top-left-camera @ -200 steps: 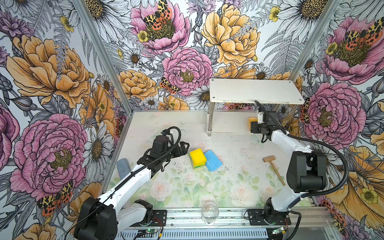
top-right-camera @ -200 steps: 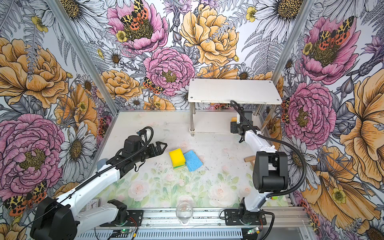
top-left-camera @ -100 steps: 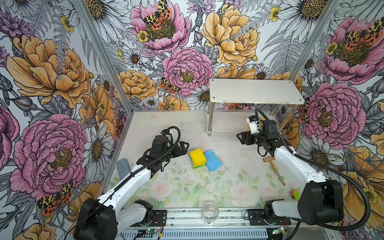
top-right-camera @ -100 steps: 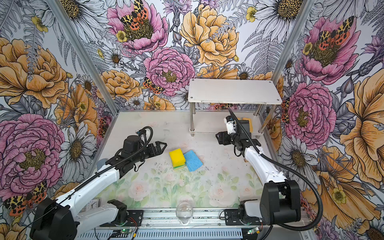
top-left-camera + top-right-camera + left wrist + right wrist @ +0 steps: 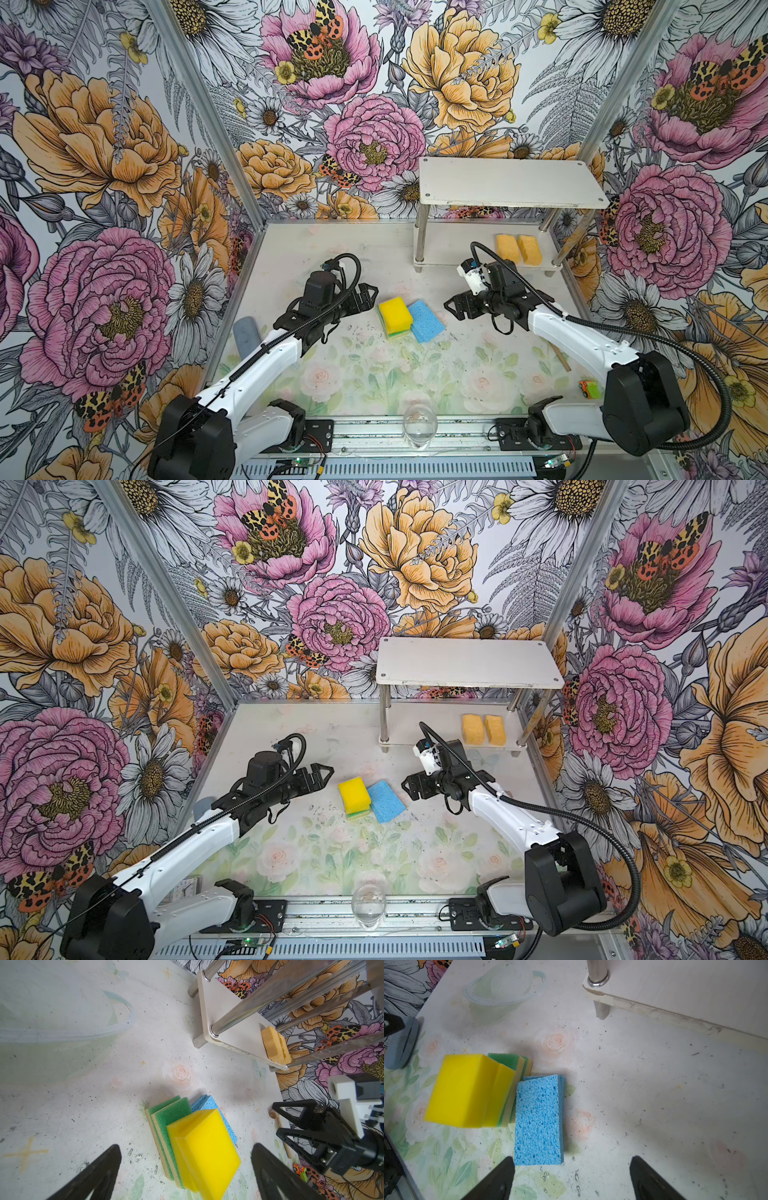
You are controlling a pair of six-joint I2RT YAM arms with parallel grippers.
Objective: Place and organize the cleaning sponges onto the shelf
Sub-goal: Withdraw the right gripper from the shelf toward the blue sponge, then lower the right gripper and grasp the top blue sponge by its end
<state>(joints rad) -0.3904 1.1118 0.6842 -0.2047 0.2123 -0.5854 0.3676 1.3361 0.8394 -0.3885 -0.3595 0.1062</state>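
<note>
While left gripper (image 5: 371,298), right gripper (image 5: 451,309) hanging jaws apart, blue sponge (image 5: 538,1120) looking light, squishy; pinching long edges probably best.

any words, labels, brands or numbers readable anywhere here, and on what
None can be read.
Clock-like white thing: dial marks too small to read.
Blue sponge, yellow sponge, shelf: no print shows.

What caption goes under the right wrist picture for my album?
Open right end effector near blue sponges, beside stacked yellow sponges and green sponges.
</note>
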